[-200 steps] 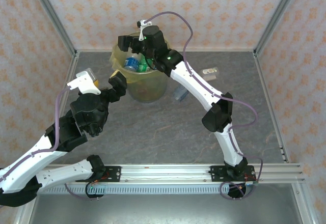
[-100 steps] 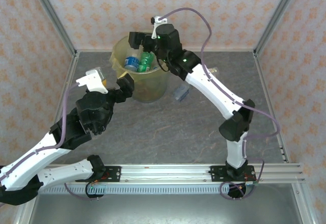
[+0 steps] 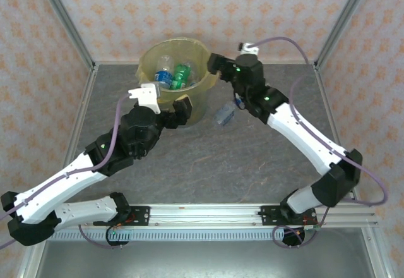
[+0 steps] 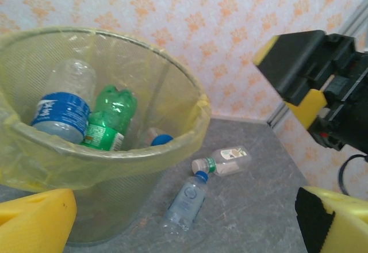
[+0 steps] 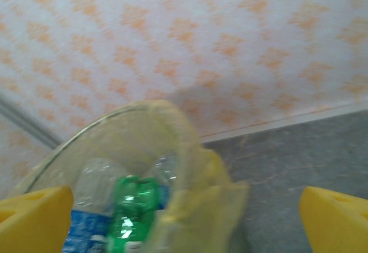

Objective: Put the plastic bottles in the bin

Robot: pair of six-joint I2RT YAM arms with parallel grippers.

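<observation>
The bin [image 3: 146, 58] stands at the back of the table and holds several plastic bottles, among them a clear one with a blue label [image 4: 63, 110] and a green one [image 4: 109, 121]. To its right on the table lie a clear bottle with a blue cap [image 3: 224, 114] [image 4: 187, 201] and a short bottle with a white cap [image 4: 222, 161]. My left gripper [image 3: 170, 108] [image 4: 184, 230] is open against the bin's near side. My right gripper [image 3: 224, 82] [image 5: 184, 224] is open beside the bin's right rim [image 5: 192, 149]. Neither holds anything.
Metal frame posts [image 3: 69, 22] and patterned walls close in the table at the back and both sides. The right arm [image 3: 297, 129] stretches over the right half of the table. A rail [image 3: 208, 213] runs along the near edge.
My right gripper has swung from above the bin to its right side. My left arm has moved right and forward, up to the bin's near wall. Both grippers stayed open.
</observation>
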